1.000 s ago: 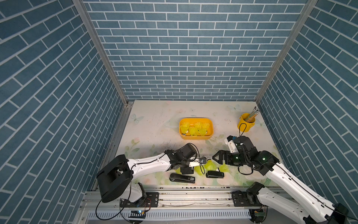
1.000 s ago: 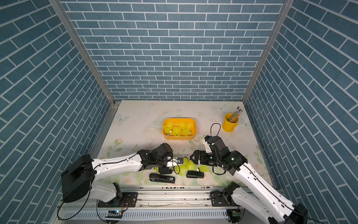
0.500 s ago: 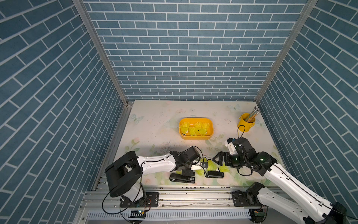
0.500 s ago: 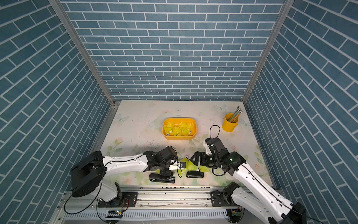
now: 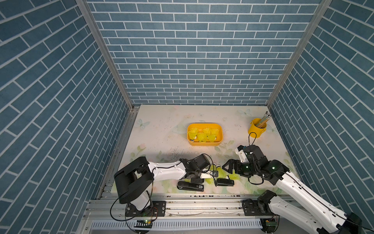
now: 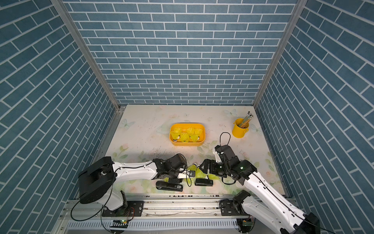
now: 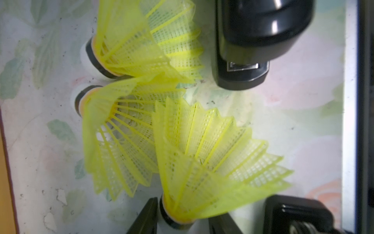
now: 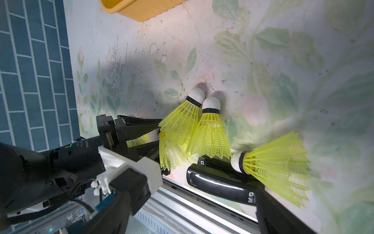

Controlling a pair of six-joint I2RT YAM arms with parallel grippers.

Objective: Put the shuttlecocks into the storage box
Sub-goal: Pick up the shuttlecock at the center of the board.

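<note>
In both top views we see the storage box [image 5: 204, 144] holding several shuttlecocks [image 5: 203, 136]. On the robot's side of the box, loose shuttlecocks [image 6: 194, 167] lie on the tabletop [image 5: 162, 141], and the right end effector [image 5: 227, 170] gapes wide open there. In the left wrist view, the left end effector [image 7: 182, 217] straddles one shuttlecock [image 7: 202, 172] at its base; we cannot tell whether it clamps. In the right wrist view, a black stapler [image 8: 218, 182] lies beside them.

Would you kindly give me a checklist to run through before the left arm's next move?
1. Left gripper flanks one shuttlecock at its cork: ok.
2. Firm grip on it: cannot tell.
3. Neighbouring shuttlecock clear of its skirt: not ok, skirts overlap in the left wrist view.
4. Right gripper open, holding nothing: ok.
5. Storage box shows spare room: ok.
</note>
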